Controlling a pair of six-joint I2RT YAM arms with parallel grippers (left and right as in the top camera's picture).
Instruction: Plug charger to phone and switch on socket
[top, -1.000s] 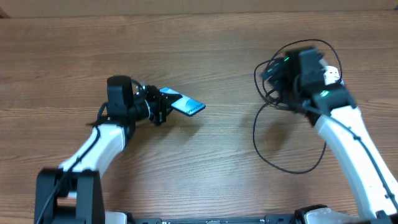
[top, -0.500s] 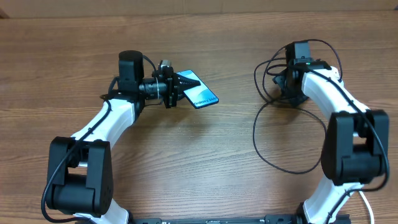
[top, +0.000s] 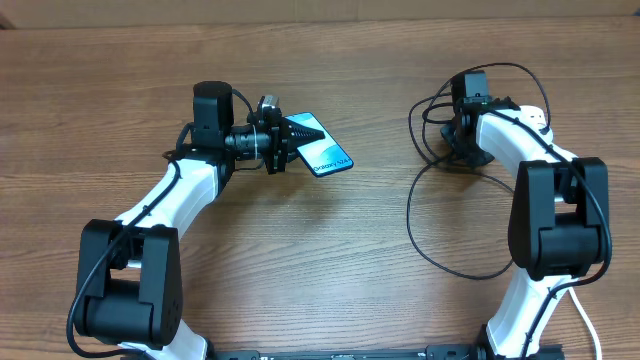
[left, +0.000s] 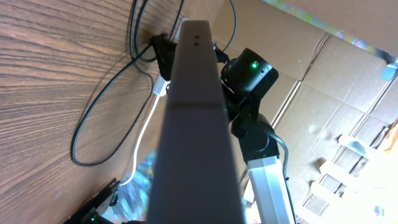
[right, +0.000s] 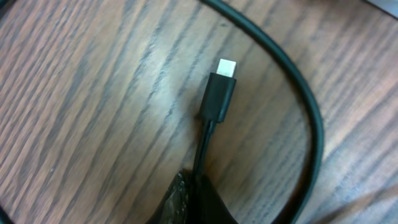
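My left gripper (top: 300, 133) is shut on the phone (top: 328, 157), whose lit blue screen sticks out to the right over the table. In the left wrist view the phone (left: 196, 124) shows edge-on as a dark slab pointing at the right arm. My right gripper (top: 463, 150) is shut on the charger (top: 430, 225), a thin black cable looping over the table. Its connector tip (right: 219, 93) sticks out just past my fingertips (right: 198, 186) and lies on the wood. Only a white corner of the socket (top: 537, 117) shows behind the right arm.
Charger loops (left: 106, 124) spread over the wood between the arms and toward the front. A white cord (left: 144, 134) runs off the table edge. Cardboard boxes (left: 348, 124) stand beyond the table.
My right gripper has gone from open to shut on the charger cable behind its tip. The left arm has carried the phone slightly right, and has held still for the last half second.
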